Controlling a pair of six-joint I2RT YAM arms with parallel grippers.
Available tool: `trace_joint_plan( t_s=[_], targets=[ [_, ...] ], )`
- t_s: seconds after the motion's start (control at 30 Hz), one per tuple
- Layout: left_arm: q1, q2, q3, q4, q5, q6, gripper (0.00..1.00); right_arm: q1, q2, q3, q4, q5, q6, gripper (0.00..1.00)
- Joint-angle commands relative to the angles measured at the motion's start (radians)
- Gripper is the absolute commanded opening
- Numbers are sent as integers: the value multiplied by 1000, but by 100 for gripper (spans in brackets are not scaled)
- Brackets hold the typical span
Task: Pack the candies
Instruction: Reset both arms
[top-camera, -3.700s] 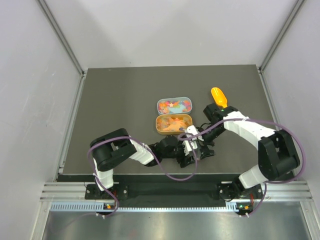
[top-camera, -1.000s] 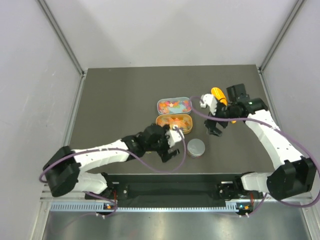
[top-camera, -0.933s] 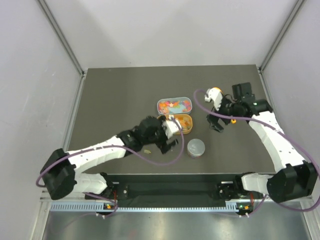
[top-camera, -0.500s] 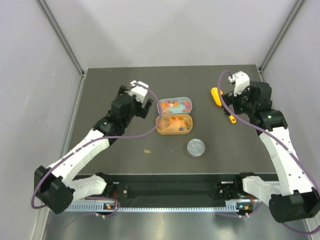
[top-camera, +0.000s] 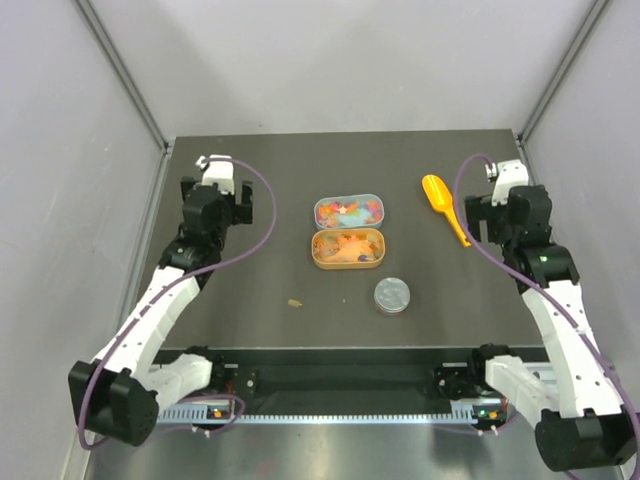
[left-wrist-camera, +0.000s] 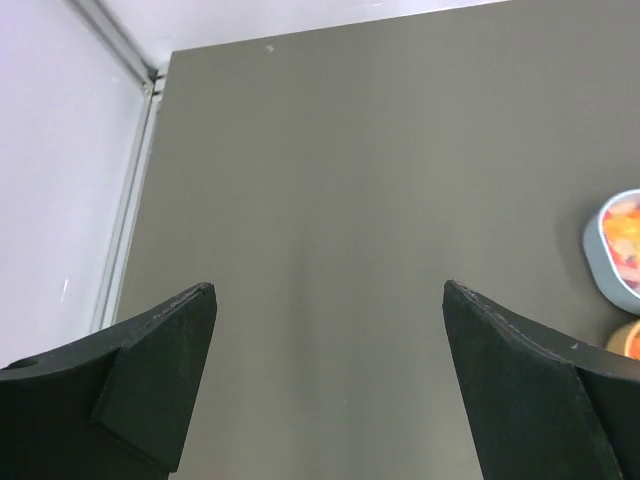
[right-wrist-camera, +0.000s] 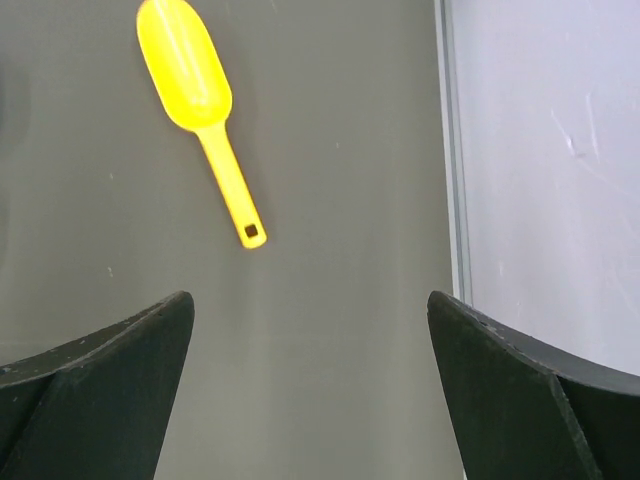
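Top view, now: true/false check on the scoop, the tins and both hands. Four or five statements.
1. The scoop lies on the table, in neither hand. True.
2. The left hand is shut on a tin. False: it is open and empty, left of both tins.
3. Candies sit in both the blue-rimmed tin and the orange tin. True.
4. The round silver tin sits on the orange tin. False: it lies on the table, apart, nearer the arm bases.
5. The right hand is open. True.
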Motion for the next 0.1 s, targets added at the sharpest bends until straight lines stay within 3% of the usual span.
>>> trace_joint_plan(
  t_s=[0.0,0.07],
  targets=[
    [16,18,-15,100,25,-10,99,-17,-6,-18,45,34,7,100],
    [22,32,-14,114,29,-12,99,-20,-14,-9,38,35,27,100]
  ],
)
